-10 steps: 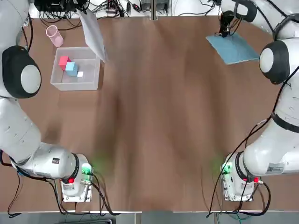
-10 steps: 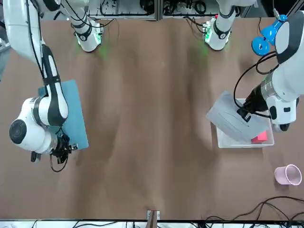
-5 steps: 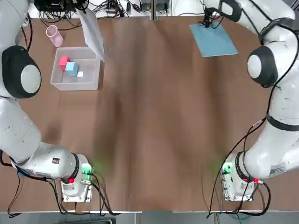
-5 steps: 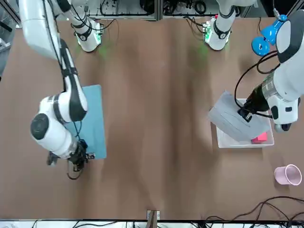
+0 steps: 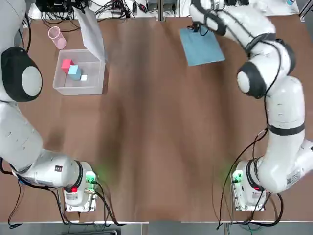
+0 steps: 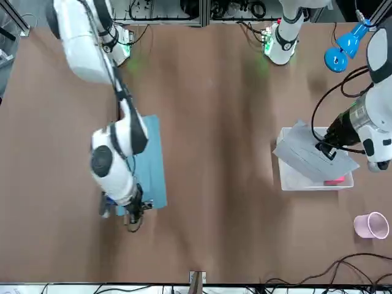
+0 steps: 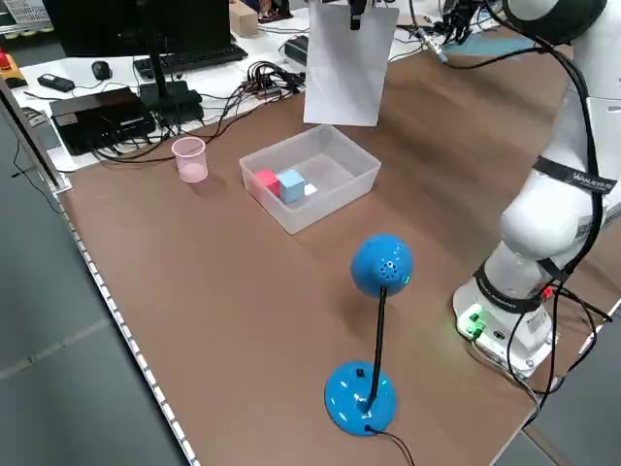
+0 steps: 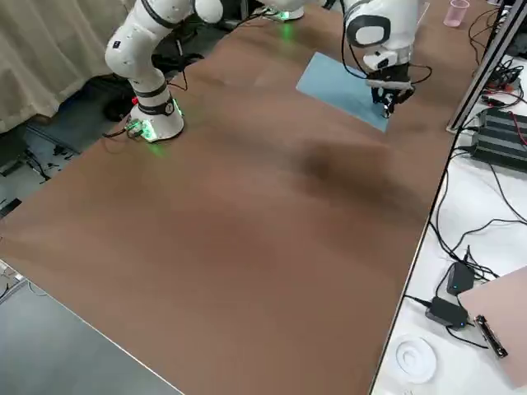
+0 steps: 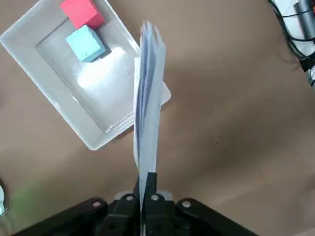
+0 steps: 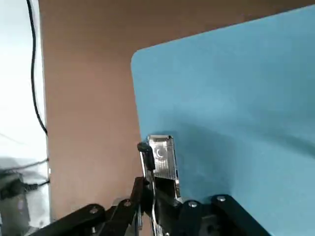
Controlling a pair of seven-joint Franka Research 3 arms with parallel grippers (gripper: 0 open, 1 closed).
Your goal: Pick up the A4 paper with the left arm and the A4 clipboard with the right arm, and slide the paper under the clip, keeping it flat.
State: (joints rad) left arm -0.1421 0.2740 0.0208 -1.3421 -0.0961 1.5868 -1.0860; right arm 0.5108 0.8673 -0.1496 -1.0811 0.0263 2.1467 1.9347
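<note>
Right hand (image 10: pixel 152 209), far right, clenched on clip (image 10: pixel 163 157); clipboard (image 5: pixel 201 46) shifted toward left hand (image 9: pixel 142 196), far left, grasping paper (image 9: pixel 149 98). Gap narrower; insertion still pending.

At the surface's (image 5: pixel 156 127) far left lies a clear rectangular plastic bin (image 5: pixel 83 91). In it, a red cube (image 5: pixel 67 65) is left of a blue cube (image 5: pixel 75 72); a small flat white block (image 5: pixel 83 77) is to the right. A pink plastic cup (image 5: pixel 57 37) stands beyond the bin, to its left. The left gripper (image 9: pixel 143 179) has its jaws closed on white rectangular paper (image 9: pixel 149 98) near the bin. The right gripper's (image 10: pixel 158 184) jaws grip the silver metal clip (image 10: pixel 164 157) on the light-blue rectangular clipboard (image 5: pixel 200 49), far right.
</note>
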